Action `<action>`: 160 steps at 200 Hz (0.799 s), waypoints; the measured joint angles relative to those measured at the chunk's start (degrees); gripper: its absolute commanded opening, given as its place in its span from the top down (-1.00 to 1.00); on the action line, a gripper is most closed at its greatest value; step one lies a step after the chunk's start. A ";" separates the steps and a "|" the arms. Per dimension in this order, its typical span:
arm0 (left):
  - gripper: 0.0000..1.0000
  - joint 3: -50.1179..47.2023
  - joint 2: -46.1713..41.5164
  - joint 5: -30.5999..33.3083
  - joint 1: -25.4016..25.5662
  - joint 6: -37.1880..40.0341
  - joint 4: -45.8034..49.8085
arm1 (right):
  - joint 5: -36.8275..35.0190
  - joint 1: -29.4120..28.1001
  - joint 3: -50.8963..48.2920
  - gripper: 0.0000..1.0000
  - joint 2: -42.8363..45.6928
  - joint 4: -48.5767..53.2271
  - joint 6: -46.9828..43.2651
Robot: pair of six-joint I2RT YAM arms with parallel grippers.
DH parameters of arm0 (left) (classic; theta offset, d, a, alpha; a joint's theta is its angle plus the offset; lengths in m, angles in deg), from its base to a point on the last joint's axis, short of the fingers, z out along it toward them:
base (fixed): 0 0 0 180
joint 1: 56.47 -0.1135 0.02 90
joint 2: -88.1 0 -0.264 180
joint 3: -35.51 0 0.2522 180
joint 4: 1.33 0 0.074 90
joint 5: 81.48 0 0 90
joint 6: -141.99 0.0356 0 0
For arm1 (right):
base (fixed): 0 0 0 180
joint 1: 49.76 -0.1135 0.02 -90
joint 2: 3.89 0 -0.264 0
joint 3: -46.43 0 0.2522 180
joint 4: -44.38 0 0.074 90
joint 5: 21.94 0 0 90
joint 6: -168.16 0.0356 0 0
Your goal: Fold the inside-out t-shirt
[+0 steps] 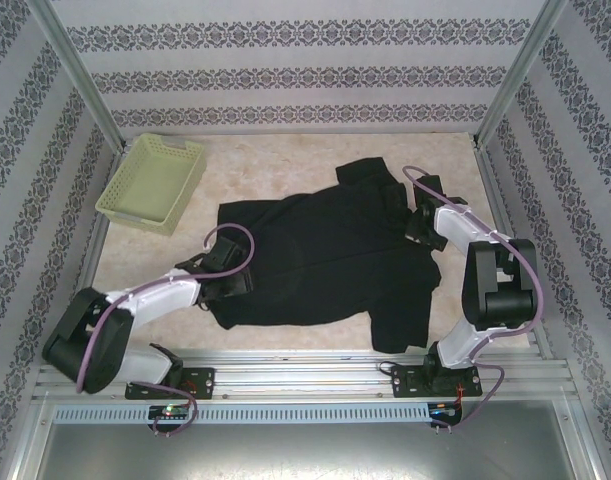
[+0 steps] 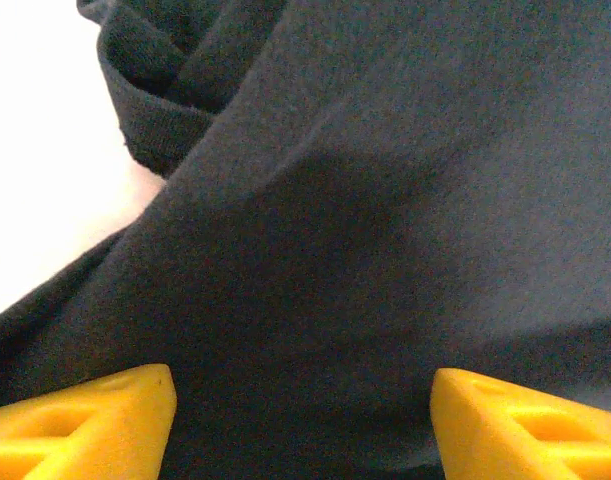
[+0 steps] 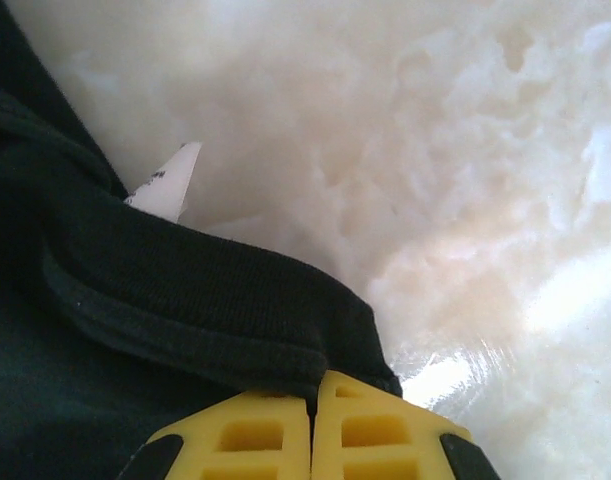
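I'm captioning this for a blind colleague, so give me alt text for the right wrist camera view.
The right gripper, its yellow fingers closed together, pinches the ribbed edge of the black t-shirt at the bottom of the picture. A small white tag pokes out behind the fabric, over a pale mottled table.

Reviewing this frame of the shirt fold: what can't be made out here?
Right wrist view: whether the shut right gripper pinches the t-shirt; the hem's fold hides the contact at its tips.
Right wrist view: the white tag's print, half tucked behind the hem and too small.
Left wrist view: whether the open left gripper touches the cloth; its fingers are cut off by the bottom edge.
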 measured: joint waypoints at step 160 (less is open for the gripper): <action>-0.47 51.74 38.77 11.98 -14.69 8.46 10.62 | -1.84 -9.64 36.06 -0.25 -21.55 3.15 -10.67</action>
